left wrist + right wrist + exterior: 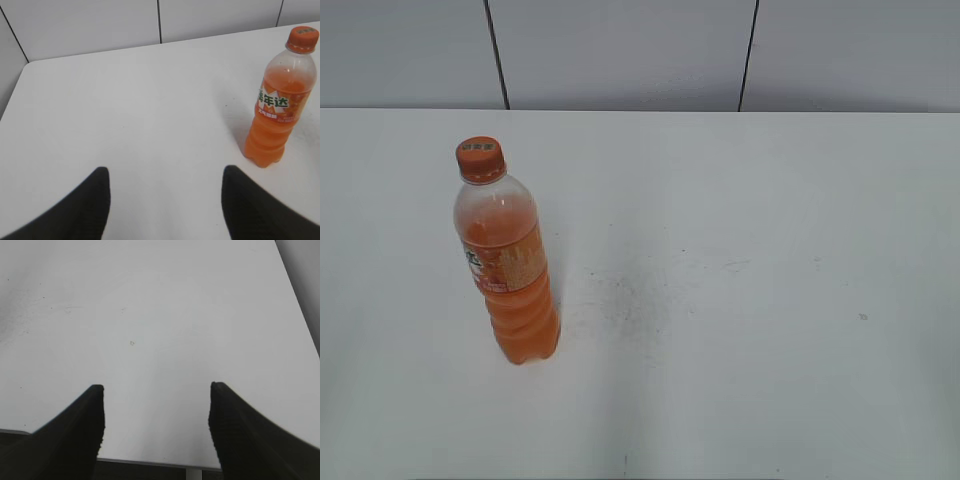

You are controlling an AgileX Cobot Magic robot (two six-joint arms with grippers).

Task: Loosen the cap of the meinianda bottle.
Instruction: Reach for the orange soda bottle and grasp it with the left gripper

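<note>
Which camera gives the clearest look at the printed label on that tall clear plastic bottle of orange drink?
The left wrist view: the label faces it, white and green print showing. The exterior view catches the label mostly from its side. The right wrist view shows only bare table.

Item one on my feed: the meinianda bottle [508, 270], standing upright at roughly nine o'clock from the middle of the white tabletop [750, 300]. I log orange drink filling most of it, an orange label with white and green print, and a ribbed lower body. Item two: the cap [480, 158], orange with a pale printed mark on top, seated on the neck. Item three: faint dark scuffs near the tabletop's centre. Behind, at twelve o'clock, a grey panelled wall [620, 50] with two dark seams.
</note>
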